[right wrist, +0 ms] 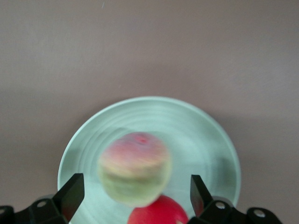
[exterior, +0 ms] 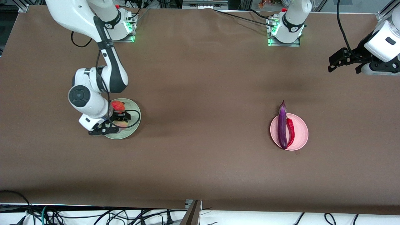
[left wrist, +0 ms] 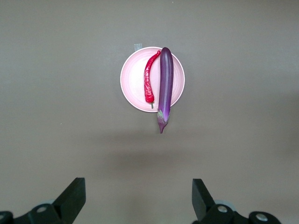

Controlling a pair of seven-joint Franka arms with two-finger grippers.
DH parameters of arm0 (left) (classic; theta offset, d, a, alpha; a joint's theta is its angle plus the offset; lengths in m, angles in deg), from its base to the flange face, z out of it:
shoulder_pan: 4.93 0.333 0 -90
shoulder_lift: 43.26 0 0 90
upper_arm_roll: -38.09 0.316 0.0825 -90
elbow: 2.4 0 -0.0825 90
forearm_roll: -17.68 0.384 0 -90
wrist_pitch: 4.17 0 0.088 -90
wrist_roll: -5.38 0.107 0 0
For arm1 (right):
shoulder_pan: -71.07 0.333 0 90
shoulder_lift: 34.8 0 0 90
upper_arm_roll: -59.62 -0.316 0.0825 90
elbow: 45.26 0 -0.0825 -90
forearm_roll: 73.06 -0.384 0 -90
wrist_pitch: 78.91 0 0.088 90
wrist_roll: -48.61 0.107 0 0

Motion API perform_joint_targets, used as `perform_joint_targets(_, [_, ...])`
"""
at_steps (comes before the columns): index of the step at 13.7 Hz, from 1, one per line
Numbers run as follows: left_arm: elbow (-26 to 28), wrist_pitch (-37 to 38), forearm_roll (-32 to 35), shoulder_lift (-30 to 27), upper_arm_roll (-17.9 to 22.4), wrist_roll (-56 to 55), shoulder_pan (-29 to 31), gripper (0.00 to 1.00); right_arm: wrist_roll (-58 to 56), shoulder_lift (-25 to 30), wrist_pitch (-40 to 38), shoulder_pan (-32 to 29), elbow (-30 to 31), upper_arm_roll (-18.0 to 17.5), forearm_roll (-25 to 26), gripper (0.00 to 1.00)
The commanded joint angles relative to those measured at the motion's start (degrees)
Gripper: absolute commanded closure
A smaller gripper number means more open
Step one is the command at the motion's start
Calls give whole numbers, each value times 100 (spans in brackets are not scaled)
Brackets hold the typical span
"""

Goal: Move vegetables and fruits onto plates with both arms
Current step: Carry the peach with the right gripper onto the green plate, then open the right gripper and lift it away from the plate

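Observation:
The pale green plate (exterior: 135, 116) holds the red fruit (exterior: 117, 106) and the yellowish-pink peach (exterior: 124, 124). My right gripper (exterior: 120, 118) hangs just over this plate, open and holding nothing. In the right wrist view the peach (right wrist: 134, 168) sits between the spread fingers (right wrist: 73, 189) without touching them. The red fruit (right wrist: 159, 212) is beside it on the green plate (right wrist: 205, 135). The pink plate (exterior: 300, 131) holds the purple eggplant (exterior: 282, 126) and the red chili (exterior: 291, 131). My left gripper (exterior: 339, 61) is open and empty, raised over bare table at the left arm's end.
The left wrist view looks down on the pink plate (left wrist: 133, 88) with the chili (left wrist: 149, 79) and the eggplant (left wrist: 165, 84), whose stem end overhangs the rim. My left gripper (left wrist: 138, 191) is over bare brown table. Cables hang at the table's front edge (exterior: 193, 206).

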Motion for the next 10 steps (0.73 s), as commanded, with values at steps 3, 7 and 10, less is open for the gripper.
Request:
perform_joint_targets(3, [-147, 125, -130, 51, 22, -8, 18, 0, -134, 563, -1512, 64, -770, 151, -62, 0])
perform_joint_targets(7, [-147, 134, -130, 51, 13, -8, 44, 0, -3, 1134, -3446, 64, -1677, 405, -45, 0])
perform_joint_targets(10, [-147, 195, -130, 51, 22, -8, 44, 0, -3, 1767, -4090, 55, -1678, 520, 17, 0])
